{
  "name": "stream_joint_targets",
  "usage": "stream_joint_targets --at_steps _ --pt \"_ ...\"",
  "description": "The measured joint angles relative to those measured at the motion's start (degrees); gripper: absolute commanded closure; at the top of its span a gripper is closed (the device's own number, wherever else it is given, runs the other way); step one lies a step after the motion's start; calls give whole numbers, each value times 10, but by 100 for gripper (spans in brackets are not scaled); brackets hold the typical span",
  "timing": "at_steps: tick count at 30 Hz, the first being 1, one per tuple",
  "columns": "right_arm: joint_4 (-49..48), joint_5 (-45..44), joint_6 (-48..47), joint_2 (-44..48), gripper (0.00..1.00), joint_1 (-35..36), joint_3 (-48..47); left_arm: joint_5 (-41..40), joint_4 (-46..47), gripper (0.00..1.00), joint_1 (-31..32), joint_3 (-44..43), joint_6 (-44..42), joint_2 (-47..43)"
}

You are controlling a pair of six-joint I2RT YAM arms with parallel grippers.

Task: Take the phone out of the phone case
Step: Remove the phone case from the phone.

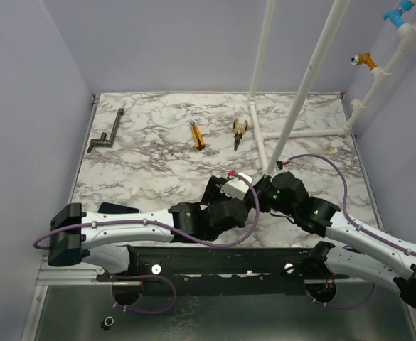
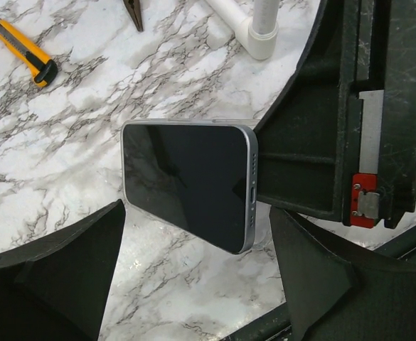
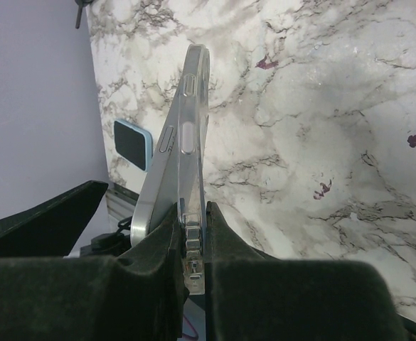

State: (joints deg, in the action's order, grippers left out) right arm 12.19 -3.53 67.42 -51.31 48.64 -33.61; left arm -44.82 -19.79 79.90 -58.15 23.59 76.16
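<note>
The phone [image 2: 186,181], dark-screened with a silver edge, hangs tilted above the marble table [image 2: 193,284]. In the right wrist view its silver side [image 3: 154,192] has peeled away to the left of the clear phone case [image 3: 193,135]. My right gripper [image 3: 193,213] is shut on the case's edge, and the phone's edge lies outside the left finger. My left gripper [image 2: 197,213] is open; its fingers [image 2: 87,263] stand wide on either side of the phone's lower corner and do not touch it. From above, both grippers [image 1: 218,190] [image 1: 263,188] meet at the phone [image 1: 236,186].
A yellow utility knife [image 1: 197,135] and pliers [image 1: 240,131] lie at the back of the table. A white pipe frame [image 1: 293,121] rises on the right and a grey metal crank [image 1: 107,135] lies far left. A dark slab with a light-blue rim [image 3: 133,145] lies near the left edge.
</note>
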Motion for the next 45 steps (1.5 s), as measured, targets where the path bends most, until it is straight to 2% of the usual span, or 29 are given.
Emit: stream_joint_targets --at_steps 6,11,14,18,22,36,45 --pt "-4 -4 0 1 100 -2 0 4 -48 34 1 -55 1 53" --pt "-16 -1 1 5 100 -2 0 4 -64 37 2 -63 5 66" --pt "-19 0 5 15 100 -2 5 3 -64 34 2 -63 14 66" --pt "-18 0 12 38 100 -2 14 7 -68 18 4 -63 27 58" --pt "-18 0 17 59 100 -2 16 20 -80 13 3 -63 30 34" --pt "-16 -8 22 58 100 -2 28 51 -81 12 4 -78 9 10" --pt "-16 -14 22 35 100 -2 28 28 -76 24 3 -78 -14 36"
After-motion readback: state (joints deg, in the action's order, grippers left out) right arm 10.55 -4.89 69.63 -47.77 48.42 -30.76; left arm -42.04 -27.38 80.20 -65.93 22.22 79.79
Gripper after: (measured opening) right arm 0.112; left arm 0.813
